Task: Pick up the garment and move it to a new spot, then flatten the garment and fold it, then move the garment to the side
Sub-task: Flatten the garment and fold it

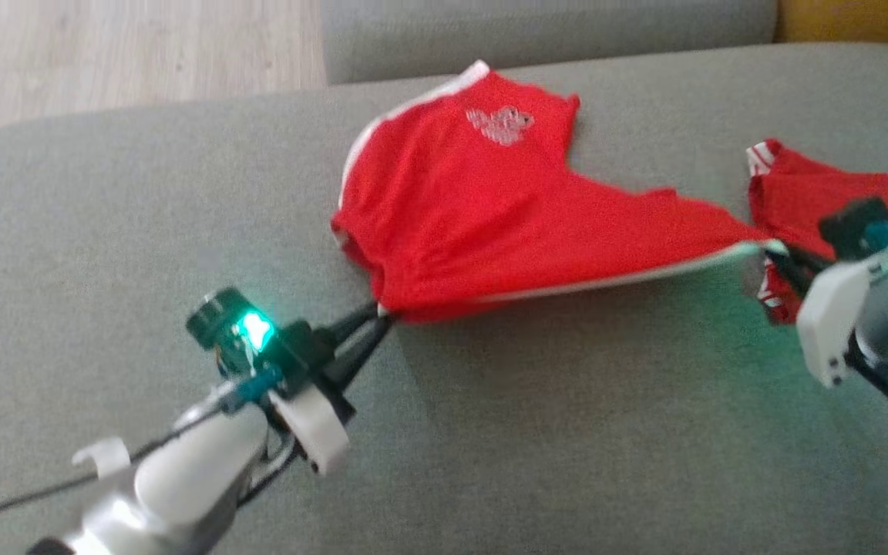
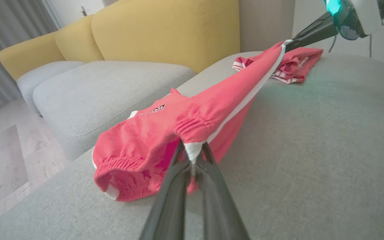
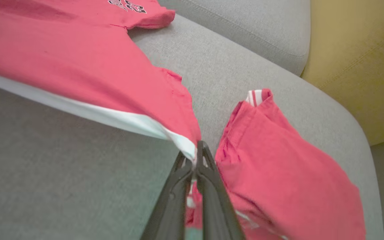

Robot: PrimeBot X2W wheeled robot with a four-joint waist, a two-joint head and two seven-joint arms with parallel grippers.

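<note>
The garment (image 1: 475, 208) is a pair of red shorts with a white side stripe and a printed logo, stretched across the grey cushion (image 1: 143, 231). My left gripper (image 1: 384, 312) is shut on its elastic waistband corner (image 2: 192, 150). My right gripper (image 1: 779, 250) is shut on the far corner where the white stripe ends (image 3: 187, 146). The stripe edge hangs taut between the two grippers, lifted off the cushion; the rest of the garment (image 2: 152, 133) drapes onto the surface. The right gripper (image 2: 288, 45) also shows in the left wrist view.
A second red garment (image 1: 806, 193) lies folded on the cushion just behind my right gripper, also seen as the red stack (image 3: 278, 166). A yellow sofa back (image 2: 165, 33) and another grey seat (image 2: 105, 86) stand beyond. Wooden floor (image 1: 105, 46) lies past the cushion's edge.
</note>
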